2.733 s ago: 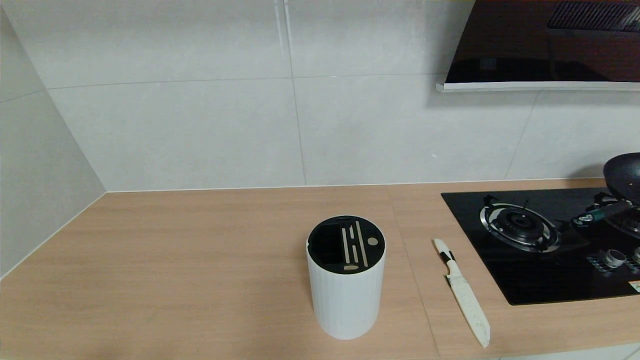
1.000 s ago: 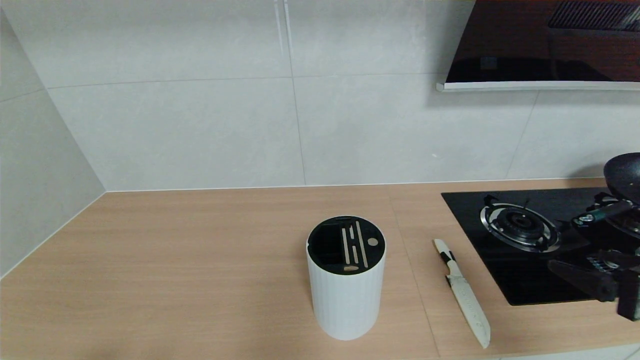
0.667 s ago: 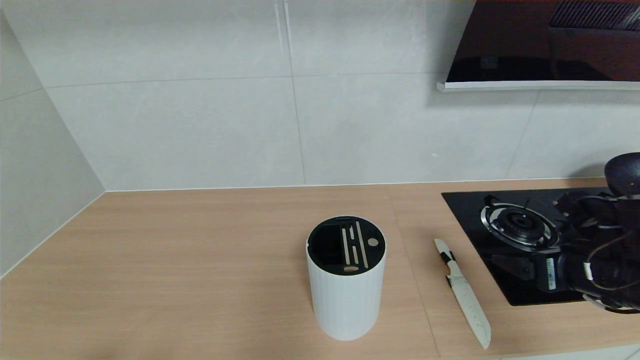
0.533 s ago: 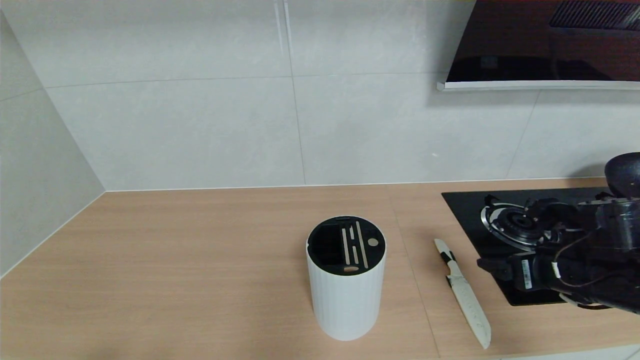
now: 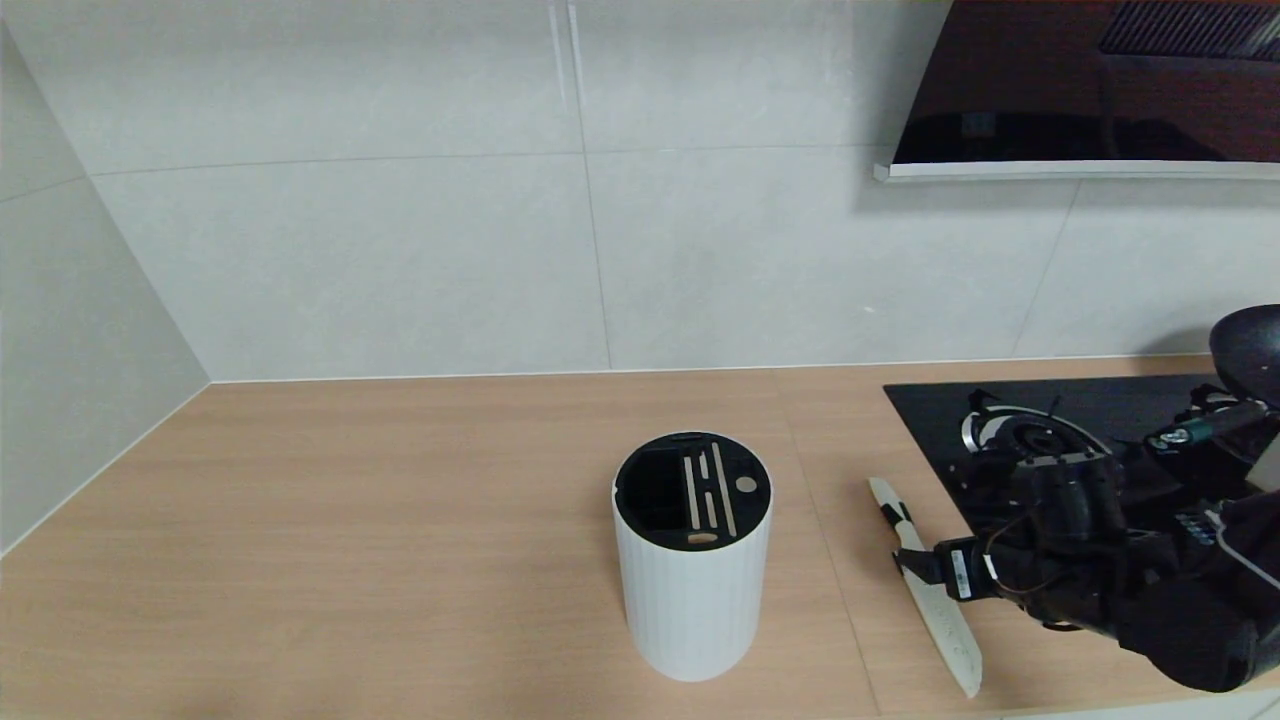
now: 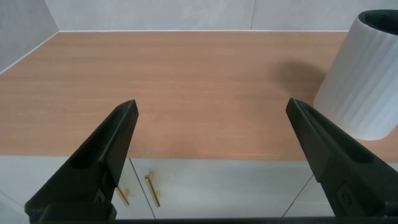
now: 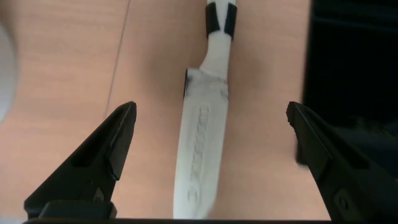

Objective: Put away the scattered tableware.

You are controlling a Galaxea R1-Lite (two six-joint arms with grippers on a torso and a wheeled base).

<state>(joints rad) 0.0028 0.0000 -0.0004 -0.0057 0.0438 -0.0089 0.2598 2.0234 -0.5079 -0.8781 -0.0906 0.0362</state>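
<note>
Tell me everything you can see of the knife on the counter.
The knife is cream-white all over, with a black band on its handle and a patterned blade. It lies flat on the wooden counter between the white holder and the black stove, handle toward the wall. The right gripper hangs open over it, not gripping.

I've got a light wooden countertop (image 5: 400, 500) in front of me, running back to the tiled wall and into the corner on my left. Upright on it near the front edge stands a white ribbed knife holder (image 5: 692, 590) with a black slotted top. To its right, apart from it, a white knife (image 5: 948, 632) lies flat on the wood, handle toward the wall, tip toward the front edge. Just beside the knife, a black gas hob (image 5: 930, 420) sits in the counter.
</note>
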